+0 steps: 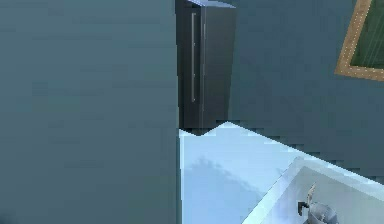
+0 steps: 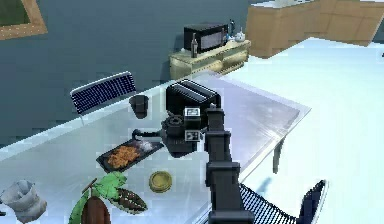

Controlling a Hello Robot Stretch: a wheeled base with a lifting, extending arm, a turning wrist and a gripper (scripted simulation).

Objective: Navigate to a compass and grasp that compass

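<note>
Arm side view, near to far: the arm (image 2: 225,185) rises from the bottom edge over a pale table (image 2: 255,110). Near the table's front edge lie a leafy green bunch (image 2: 118,190) and the compass (image 2: 160,181), a small round brass-coloured disc lying flat between the bunch and the arm. Being round, it presents no long axis, and which way it points cannot be told. Beyond it lies a dark tray of food (image 2: 128,154). Just past the tray the gripper (image 2: 155,131) reaches toward the view's left; whether it holds anything cannot be told. Farther on stand a dark mug (image 2: 139,104) and a black toaster (image 2: 195,98), then a chair (image 2: 102,92), and farthest a microwave (image 2: 205,38). Forward view: the pale table's corner lies nearest, and a dark refrigerator (image 1: 208,60) stands beyond it beside a blue-grey wall (image 1: 80,100).
</note>
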